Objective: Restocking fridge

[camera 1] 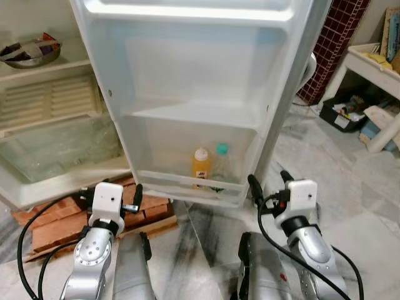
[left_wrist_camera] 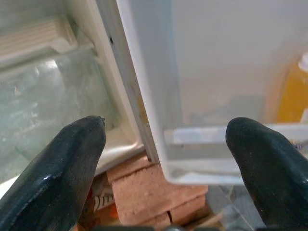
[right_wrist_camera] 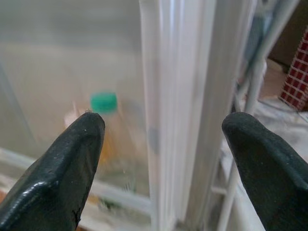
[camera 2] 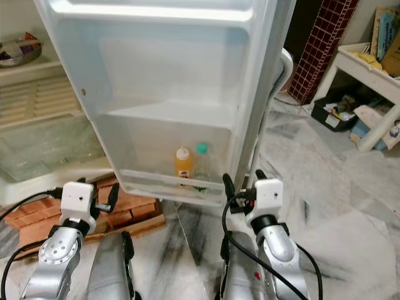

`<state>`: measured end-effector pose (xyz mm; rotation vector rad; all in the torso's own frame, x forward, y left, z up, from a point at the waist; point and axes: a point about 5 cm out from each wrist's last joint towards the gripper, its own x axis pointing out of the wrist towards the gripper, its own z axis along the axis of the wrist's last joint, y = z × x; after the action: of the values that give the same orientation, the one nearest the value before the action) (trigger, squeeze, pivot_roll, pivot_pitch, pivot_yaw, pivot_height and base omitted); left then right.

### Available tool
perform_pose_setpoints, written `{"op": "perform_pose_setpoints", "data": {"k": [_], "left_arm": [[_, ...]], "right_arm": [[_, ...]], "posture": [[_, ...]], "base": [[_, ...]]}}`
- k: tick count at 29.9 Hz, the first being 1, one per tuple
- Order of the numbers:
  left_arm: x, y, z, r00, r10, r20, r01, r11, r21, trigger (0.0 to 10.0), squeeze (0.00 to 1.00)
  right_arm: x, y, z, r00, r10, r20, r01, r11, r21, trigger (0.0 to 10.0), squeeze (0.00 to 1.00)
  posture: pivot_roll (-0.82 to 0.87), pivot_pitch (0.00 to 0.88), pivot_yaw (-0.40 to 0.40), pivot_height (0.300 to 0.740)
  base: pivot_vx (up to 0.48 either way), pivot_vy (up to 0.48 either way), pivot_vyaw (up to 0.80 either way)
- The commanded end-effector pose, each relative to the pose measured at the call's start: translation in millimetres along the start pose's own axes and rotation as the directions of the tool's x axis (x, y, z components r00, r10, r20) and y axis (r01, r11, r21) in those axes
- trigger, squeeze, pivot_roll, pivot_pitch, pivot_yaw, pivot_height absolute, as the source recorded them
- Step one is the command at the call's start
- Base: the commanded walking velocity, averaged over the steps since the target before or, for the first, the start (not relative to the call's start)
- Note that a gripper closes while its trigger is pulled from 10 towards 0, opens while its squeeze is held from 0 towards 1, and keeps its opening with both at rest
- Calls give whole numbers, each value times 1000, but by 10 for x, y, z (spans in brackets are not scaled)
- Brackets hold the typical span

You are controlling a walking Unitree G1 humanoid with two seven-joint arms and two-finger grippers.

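From the head camera's left eye, the fridge door [camera 1: 187,94] stands swung open in front of the robot, and its bottom door shelf [camera 1: 187,184] holds an orange juice bottle [camera 1: 200,165] with a clear green-capped bottle [camera 1: 220,164] just beside it, both upright. The left gripper [camera 1: 111,195] is low, in front of the door's hinge edge, to the left of the bottles and apart from them. The right gripper [camera 1: 271,182] sits before the door's outer edge, right of the bottles, its fingers spread and nothing between them. Bricks [camera 1: 59,219] lie on the floor under the fridge.

The right eye shows the same layout, with a steel bowl [camera 2: 19,53] on an inner fridge shelf and a white table [camera 2: 369,69] off to the right.

In the left wrist view, the two black fingers [left_wrist_camera: 53,173] are wide apart and empty, framing the door's edge, with the orange bottle beyond the door shelf.

In the right wrist view, the fingers [right_wrist_camera: 57,178] are again spread and empty, the door's edge between them, the green-capped bottle blurred behind the translucent wall.
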<state>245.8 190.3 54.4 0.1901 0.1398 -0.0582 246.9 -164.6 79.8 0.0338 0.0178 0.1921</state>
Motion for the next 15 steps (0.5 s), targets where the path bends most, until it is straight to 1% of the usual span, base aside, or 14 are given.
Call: {"op": "perform_pose_setpoints", "data": {"k": [1, 3, 4, 6, 8, 11, 15], "left_arm": [[11, -10, 23, 1000, -6, 7, 6, 1000, 12, 10000, 0], [2, -20, 20, 1000, -11, 6, 11, 1000, 13, 10000, 0], [2, -20, 20, 1000, -11, 6, 11, 1000, 13, 10000, 0], [-16, -23, 2, 1000, -16, -3, 16, 1000, 15, 10000, 0], [-20, -22, -2, 1000, -17, -4, 17, 1000, 15, 10000, 0], [-20, -20, -3, 1000, -19, -6, 19, 1000, 18, 10000, 0], [-11, -26, 8, 1000, -23, -3, 23, 999, 22, 10000, 0]], "right_arm": [[3, -9, 69, 1000, 9, 17, -9, 1000, 1, 10000, 0], [-27, -13, 66, 1000, 18, 13, -18, 1000, 4, 10000, 0], [-27, -13, 66, 1000, 18, 13, -18, 1000, 4, 10000, 0], [-104, -19, 31, 999, 31, -8, -31, 1000, 2, 10000, 0], [-136, -20, 12, 999, 36, -17, -35, 999, 8, 10000, 0], [-186, -17, -6, 998, 49, -29, -50, 999, -13, 10000, 0], [-178, 8, 20, 998, 65, -15, -66, 997, -26, 10000, 0]], "posture": [[40, 0, -20, 613], [42, 0, -21, 628], [42, 0, -21, 628], [45, 0, -21, 647], [46, 0, -21, 647], [45, 0, -20, 647], [44, 0, -15, 647]], "base": [[0, 0, 0], [0, 0, 0], [0, 0, 0], [0, 0, 0], [0, 0, 0], [0, 0, 0], [0, 0, 0]]}}
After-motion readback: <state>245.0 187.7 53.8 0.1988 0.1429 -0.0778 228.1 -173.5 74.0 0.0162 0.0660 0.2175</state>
